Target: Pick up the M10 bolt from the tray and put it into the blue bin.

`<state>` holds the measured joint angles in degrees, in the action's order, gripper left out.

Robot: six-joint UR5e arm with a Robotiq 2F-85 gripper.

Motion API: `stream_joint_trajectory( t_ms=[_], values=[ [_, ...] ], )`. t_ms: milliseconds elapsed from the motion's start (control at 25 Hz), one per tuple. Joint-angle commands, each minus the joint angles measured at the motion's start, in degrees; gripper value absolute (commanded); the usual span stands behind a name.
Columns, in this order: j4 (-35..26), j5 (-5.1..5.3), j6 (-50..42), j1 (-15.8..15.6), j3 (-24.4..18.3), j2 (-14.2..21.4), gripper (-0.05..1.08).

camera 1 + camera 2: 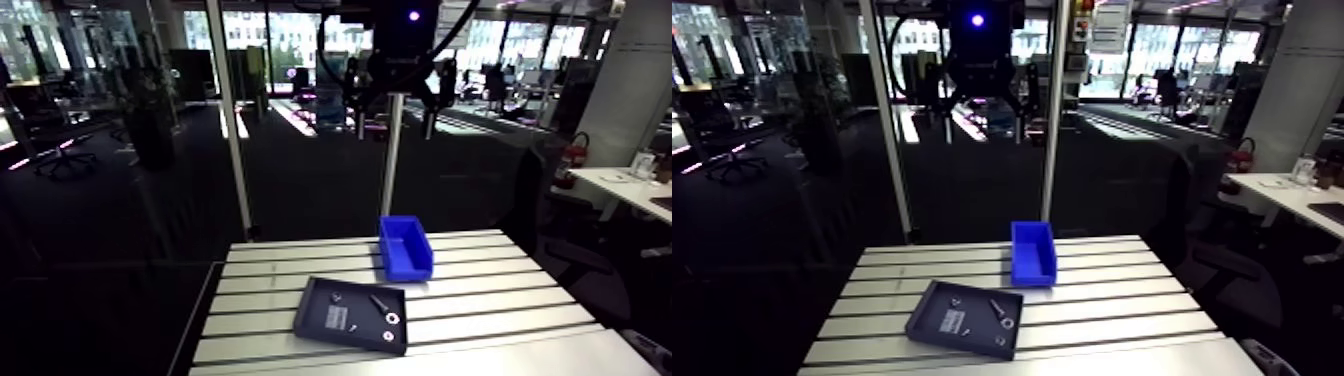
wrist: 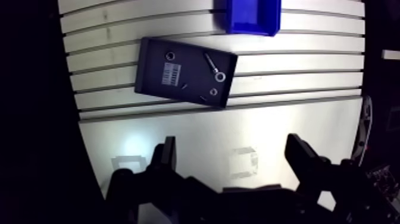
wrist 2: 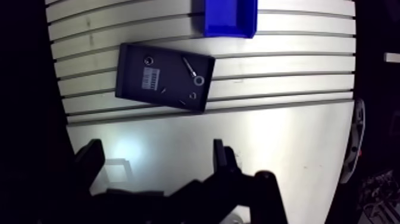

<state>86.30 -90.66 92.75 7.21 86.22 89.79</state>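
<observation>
A dark flat tray (image 2: 152,80) lies on the slotted table, ahead of the gripper in the wrist view. In it a long dark bolt (image 2: 210,61) lies slanted near the edge closest to the bin, with a ring washer (image 2: 220,76) at its end. The blue bin (image 2: 250,18) stands open-topped just beyond the tray. My gripper (image 2: 232,143) hangs high above the near part of the table, well short of the tray. Its fingers are wide apart with nothing between them. In the arm view the gripper (image 1: 395,120) shows far above the bin (image 1: 405,250) and tray (image 1: 320,305).
The tray also holds a nut (image 2: 170,55), a small ring (image 2: 213,92), a thin pin and a white label (image 2: 171,74). The table (image 2: 268,119) drops off into darkness on both sides. An upright aluminium post (image 1: 392,160) stands behind the bin.
</observation>
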Motion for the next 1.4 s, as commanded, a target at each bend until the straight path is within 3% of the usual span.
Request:
stream_joint_trajectory(
  t_ms=[40, 360, 680, 960, 1400],
  values=[
    [0.14, -0.52, 1.52, -0.18, 0.39, -0.28, 0.01],
    [0.58, -0.43, 11.98, 0.26, 0.48, -2.74, 0.01],
    [5.33, -0.35, 18.92, 0.26, 1.36, -5.90, 0.01],
    [7.09, 0.36, 22.09, -0.18, 1.97, -8.36, 0.01],
    [10.34, 0.27, 22.00, -0.44, 2.50, -13.29, 0.01]
  ],
)
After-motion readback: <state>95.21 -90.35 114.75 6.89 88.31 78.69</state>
